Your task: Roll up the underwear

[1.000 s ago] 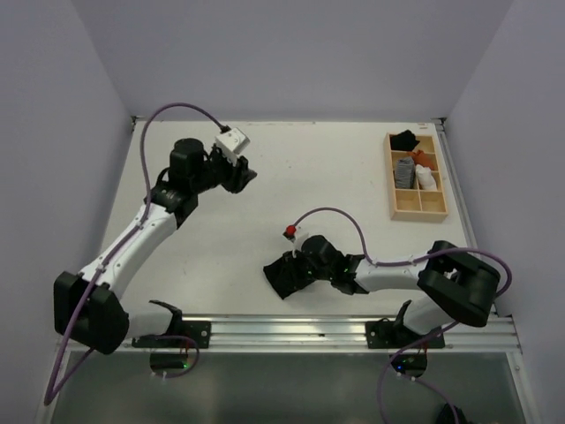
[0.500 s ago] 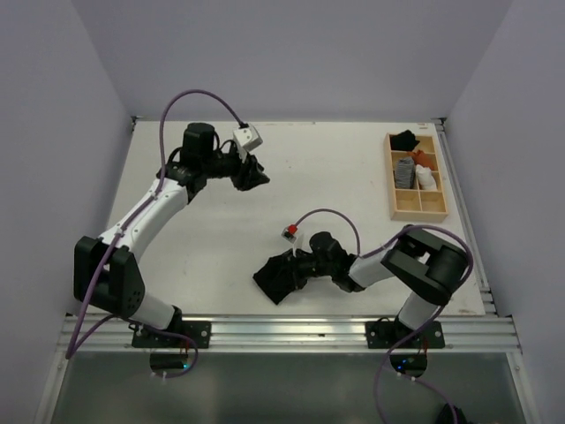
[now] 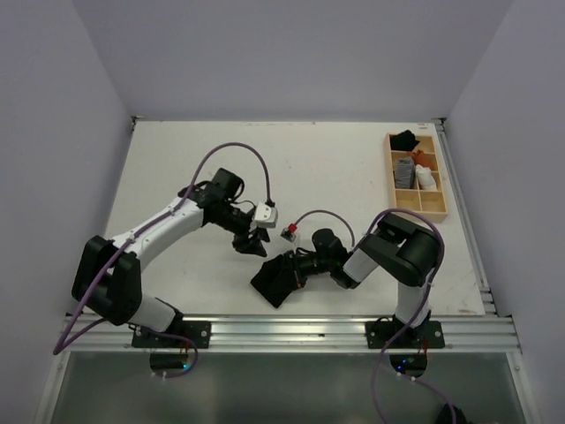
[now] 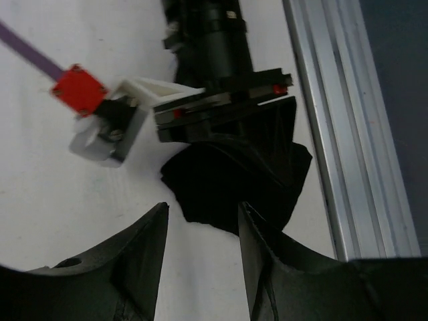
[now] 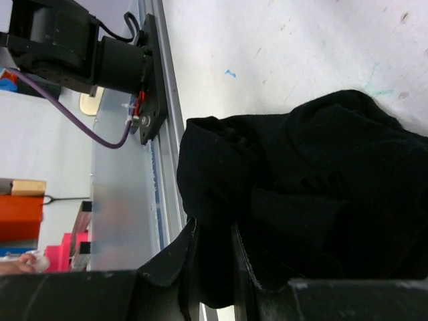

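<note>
- Underwear (image 3: 275,283): a crumpled black heap on the white table (image 3: 335,159), towards the near edge and just short of the metal rail (image 4: 348,134). It lies between the two arms. Not yet rolled, but a flat panel shows to the left of the right gripper.
- Right gripper (image 5: 210,254): low over the heap, fingers nearly together with black fabric pinched between them. It holds one edge of the garment.
- Left gripper (image 4: 200,221): fingers spread, nothing between them. It is just beside the far-left edge of the heap and not touching it, as far as the wrist view shows.
- Wooden tray (image 3: 391,181): far right of the table, well apart from the work.
- Handling, my judgement: light and limp, with no stiffness. It will sag, fold on itself and drag along the table rather than slide as one piece. Not fragile and not slippery. Black folds on black make the edges hard to read.
- Where to take hold, my judgement: the free edge or corner opposite the right-hand pinch, caught low at the table. The cloth could then be drawn flat between the two grips before rolling. A pinch in the middle would likely only bunch it.
</note>
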`<act>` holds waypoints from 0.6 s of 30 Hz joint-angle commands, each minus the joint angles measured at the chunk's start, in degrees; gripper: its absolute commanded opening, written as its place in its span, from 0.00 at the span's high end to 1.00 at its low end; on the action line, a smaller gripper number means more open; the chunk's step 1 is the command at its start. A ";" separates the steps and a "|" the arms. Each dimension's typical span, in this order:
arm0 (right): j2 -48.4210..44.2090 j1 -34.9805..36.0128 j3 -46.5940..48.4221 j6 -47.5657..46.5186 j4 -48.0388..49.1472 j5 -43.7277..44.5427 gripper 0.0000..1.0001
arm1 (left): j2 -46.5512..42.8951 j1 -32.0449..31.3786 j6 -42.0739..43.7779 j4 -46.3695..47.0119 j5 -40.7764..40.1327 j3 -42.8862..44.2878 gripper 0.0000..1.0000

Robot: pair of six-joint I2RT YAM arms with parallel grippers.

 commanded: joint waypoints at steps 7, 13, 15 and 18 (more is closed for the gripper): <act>7.30 0.18 -0.49 -0.73 -12.72 -2.16 0.98 | -3.85 -11.28 7.90 -2.06 -8.47 -6.80 0.47; 8.45 -0.17 0.47 0.06 -12.45 -2.78 0.98 | -8.24 -15.24 5.35 4.44 -13.41 -13.48 0.45; 8.71 -0.26 0.56 0.14 -12.45 -2.95 0.98 | -9.03 -16.20 4.56 5.94 -14.81 -14.89 0.45; 8.89 -0.35 0.74 0.41 -12.45 -3.22 0.99 | -10.44 -18.23 2.81 8.92 -18.76 -17.52 0.45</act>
